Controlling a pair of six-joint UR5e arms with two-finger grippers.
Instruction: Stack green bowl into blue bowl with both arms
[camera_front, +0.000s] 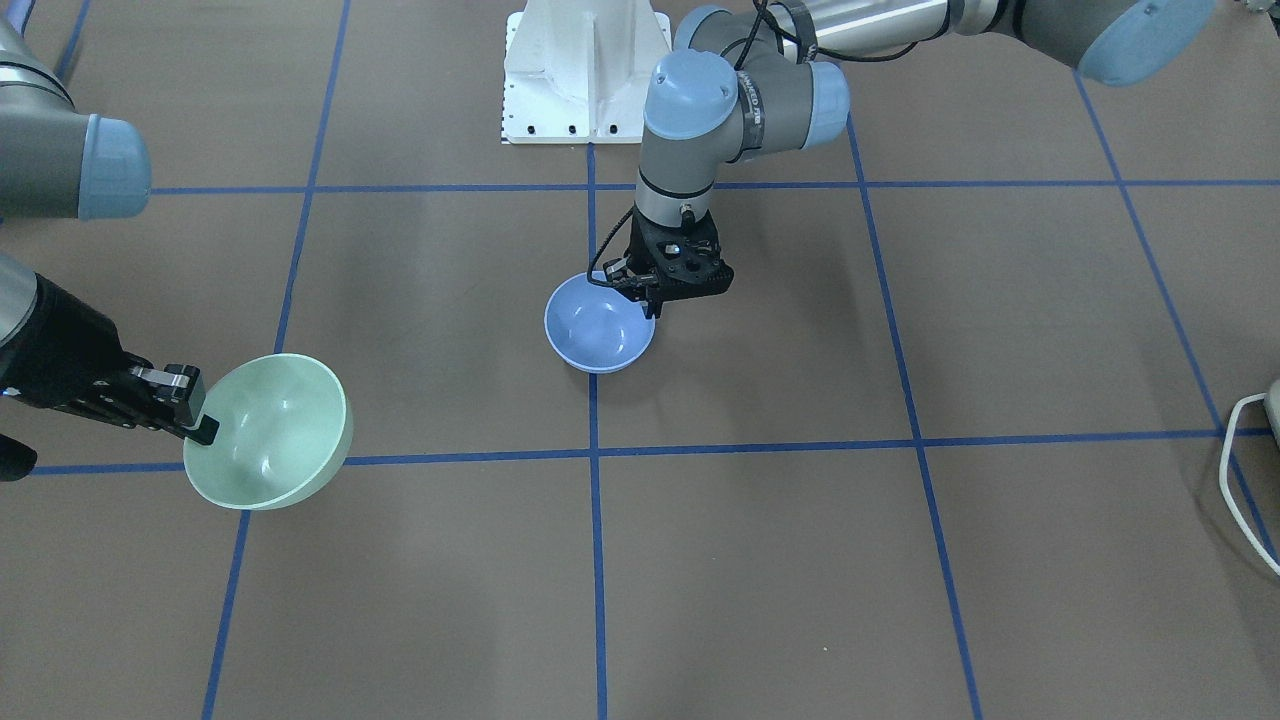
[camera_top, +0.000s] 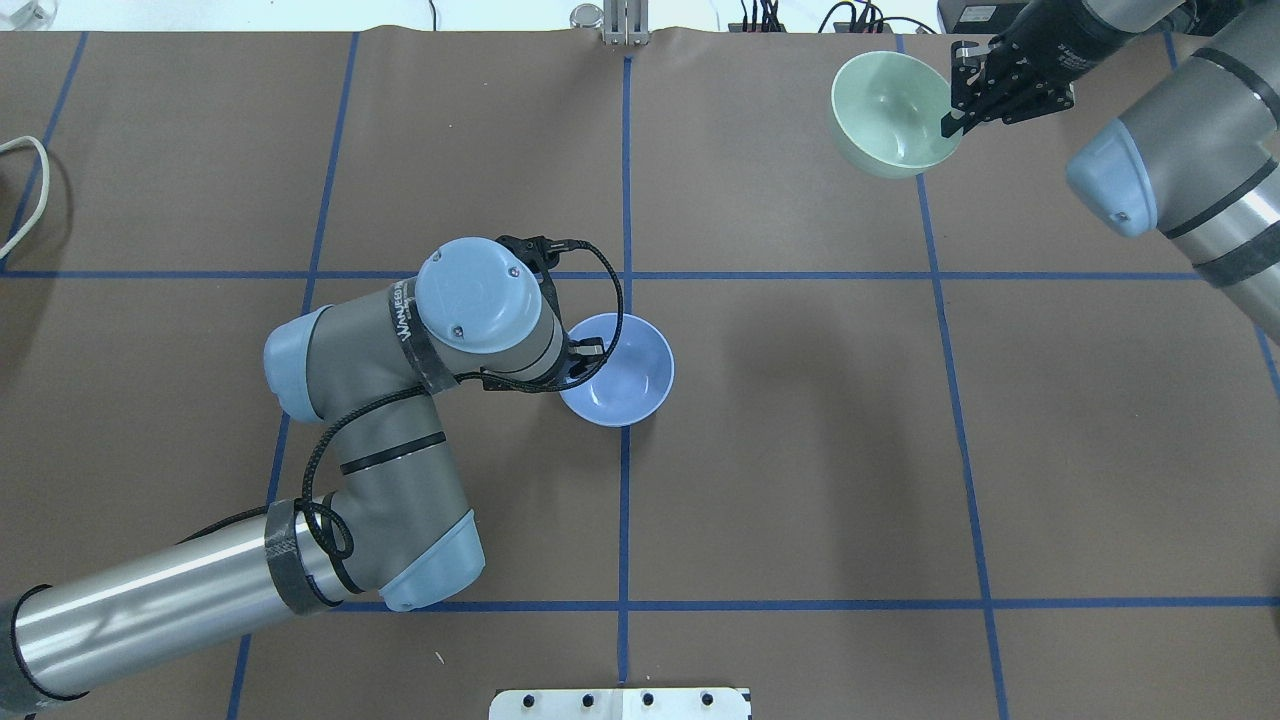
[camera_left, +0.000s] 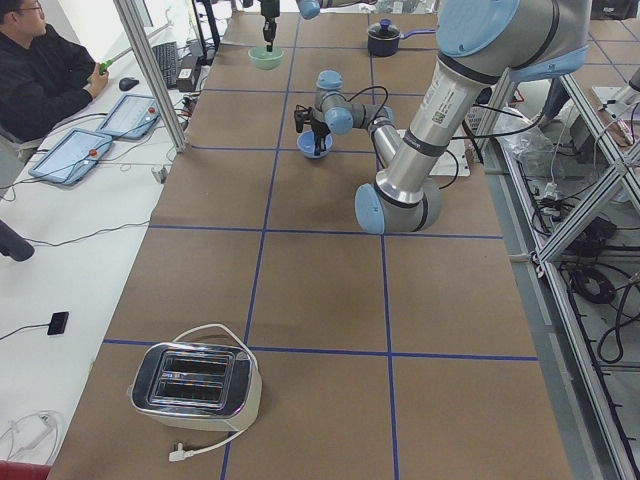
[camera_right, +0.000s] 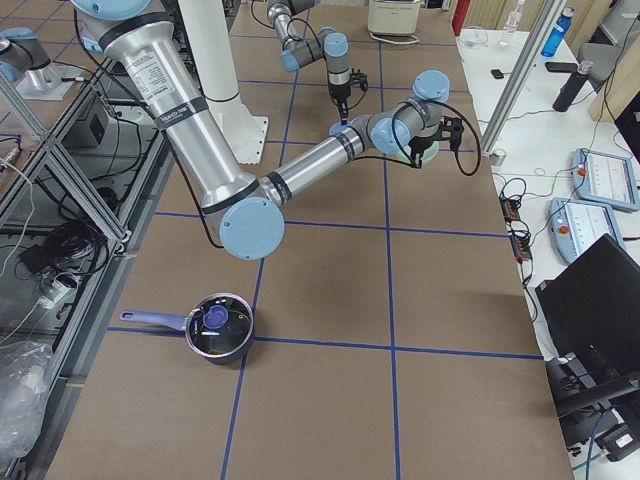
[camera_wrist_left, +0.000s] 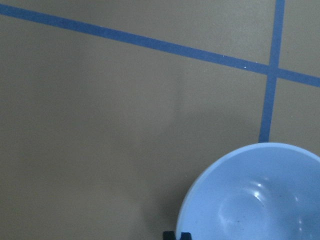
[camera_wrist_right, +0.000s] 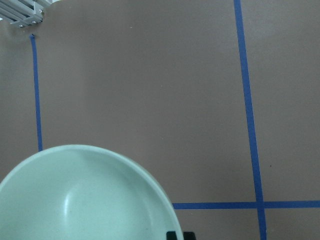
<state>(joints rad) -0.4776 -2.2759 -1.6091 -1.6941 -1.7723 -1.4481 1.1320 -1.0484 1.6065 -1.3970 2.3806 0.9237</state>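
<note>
The blue bowl (camera_front: 598, 328) sits near the table's middle, on a blue tape line. My left gripper (camera_front: 652, 298) points down and is shut on its rim on the left side. The left wrist view shows the blue bowl (camera_wrist_left: 255, 200) with a fingertip (camera_wrist_left: 171, 235) at its rim. The green bowl (camera_front: 270, 432) hangs tilted above the table, at the far right in the overhead view (camera_top: 890, 112). My right gripper (camera_front: 203, 425) is shut on its rim. The right wrist view shows the green bowl (camera_wrist_right: 85, 200) filling the lower left. The two bowls are far apart.
The white pedestal (camera_front: 585, 70) stands at the robot's base. A toaster (camera_left: 195, 385) with a white cable sits at the table's left end, and a dark pot (camera_right: 218, 328) at the right end. An operator (camera_left: 40, 70) sits beside the table.
</note>
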